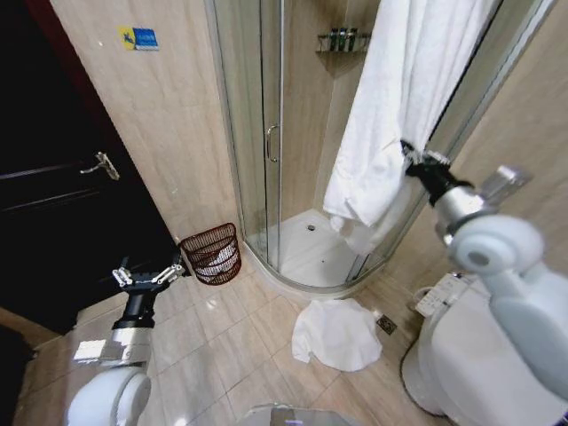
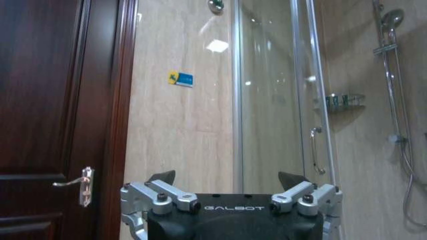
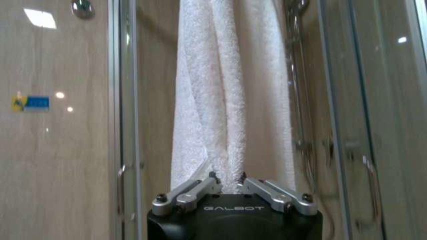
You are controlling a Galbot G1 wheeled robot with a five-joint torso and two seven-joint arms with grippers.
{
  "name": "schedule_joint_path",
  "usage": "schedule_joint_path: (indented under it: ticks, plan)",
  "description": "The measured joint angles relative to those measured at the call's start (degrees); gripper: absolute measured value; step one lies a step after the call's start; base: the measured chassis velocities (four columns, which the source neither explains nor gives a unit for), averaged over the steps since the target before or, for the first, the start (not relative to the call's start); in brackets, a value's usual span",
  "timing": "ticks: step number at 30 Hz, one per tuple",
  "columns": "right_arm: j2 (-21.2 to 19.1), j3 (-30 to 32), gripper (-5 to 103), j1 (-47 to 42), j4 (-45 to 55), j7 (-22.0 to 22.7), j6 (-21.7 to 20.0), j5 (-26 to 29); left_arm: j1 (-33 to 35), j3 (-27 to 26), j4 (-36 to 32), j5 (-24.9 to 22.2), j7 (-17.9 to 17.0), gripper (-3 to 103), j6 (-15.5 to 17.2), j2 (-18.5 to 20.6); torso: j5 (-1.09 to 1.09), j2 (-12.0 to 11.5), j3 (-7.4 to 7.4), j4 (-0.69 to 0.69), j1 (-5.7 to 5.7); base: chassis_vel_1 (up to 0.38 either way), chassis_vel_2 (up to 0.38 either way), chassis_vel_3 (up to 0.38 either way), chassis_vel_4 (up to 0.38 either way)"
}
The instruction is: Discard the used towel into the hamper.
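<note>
Hanging towel gripped at the shower's edge

The towel (image 1: 390,106) is pinched by the right gripper (image 3: 227,179); the left gripper (image 1: 149,276), jaws spread, is held beside the hamper (image 1: 212,254).

hamper (image 1: 212,253) top open | floor towel (image 1: 337,333) near shower curb (image 1: 297,286)

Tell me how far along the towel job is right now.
Early stage. The right gripper has its jaws shut on the hanging towel at the shower enclosure, so the grasp looks done, but the towel hangs from above and is not yet pulled free. The left gripper waits open, low near the hamper. Left to do: take the towel down, carry it to the hamper, drop it in.
</note>
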Motion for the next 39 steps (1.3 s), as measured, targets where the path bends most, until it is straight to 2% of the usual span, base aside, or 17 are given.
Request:
schedule_joint_path:
  ticks: [6, 10, 11, 15, 16, 19, 20, 23, 27, 39]
  plan:
    - [4.46, 1.22, 4, -6.82, 2.53, -1.16, 0.03, -4.63, 0.08, -0.61, -0.24, -0.49, 0.00, 100, 0.01, 0.48, 0.00, 0.00, 0.00, -0.01, 0.00, 0.000, 0.000, 0.000, 0.000]
    - [9.34, 3.05, 4, -13.48, 4.00, -4.67, 0.95, -13.05, 0.31, -0.48, -0.15, -0.54, 0.06, 100, -0.13, 0.48, -0.02, 0.00, 0.00, 0.01, 0.00, 0.000, 0.000, 0.000, 0.000]
    - [9.34, 3.05, 4, -13.48, 4.00, -4.67, 0.95, -13.05, 0.31, -0.48, -0.15, -0.54, 0.06, 100, -0.13, 0.48, -0.02, 0.00, 0.00, 0.01, 0.00, 0.000, 0.000, 0.000, 0.000]
    - [15.91, 4.54, 4, -22.55, 4.56, -10.69, 3.89, -23.27, 0.41, -0.11, 0.25, -0.56, 0.10, 100, -0.66, 0.68, 0.01, 0.00, 0.00, -0.01, 0.00, 0.000, 0.000, 0.000, 0.000]
    - [15.91, 4.54, 4, -22.55, 4.56, -10.69, 3.89, -23.27, 0.41, -0.11, 0.25, -0.56, 0.10, 100, -0.66, 0.68, 0.01, 0.00, 0.00, -0.01, 0.00, 0.000, 0.000, 0.000, 0.000]
    - [20.17, 4.63, 4, -27.40, 6.40, -12.20, 4.94, -27.09, 0.37, 0.15, 0.43, -0.62, 0.14, 100, -0.75, 0.95, -0.02, 0.00, 0.00, -0.01, 0.00, 0.000, 0.000, 0.000, 0.000]
    - [20.17, 4.63, 4, -27.40, 6.40, -12.20, 4.94, -27.09, 0.37, 0.15, 0.43, -0.62, 0.14, 100, -0.75, 0.95, -0.02, 0.00, 0.00, -0.01, 0.00, 0.000, 0.000, 0.000, 0.000]
    - [23.80, 4.46, 4, -30.68, 7.49, -13.29, 6.30, -31.05, 0.36, 0.83, 0.49, -0.52, 0.25, 100, -0.94, 1.01, -0.01, 0.00, 0.00, 0.00, 0.00, 0.000, 0.000, 0.000, 0.000]
    - [26.04, 4.32, 4, -33.18, 9.08, -13.55, 7.57, -33.44, 0.42, 1.54, 0.48, -0.28, 0.40, 100, -1.15, 1.06, -0.01, 0.00, 0.00, 0.00, 0.00, 0.000, 0.000, 0.000, 0.000]
    - [28.56, 5.78, 4, -36.95, 14.74, -12.92, 8.19, -35.88, -0.62, 5.24, 0.86, 1.75, 0.40, 100, -1.05, 0.88, -0.01, 0.00, 0.00, 0.00, 0.00, 0.000, 0.000, 0.000, 0.000]
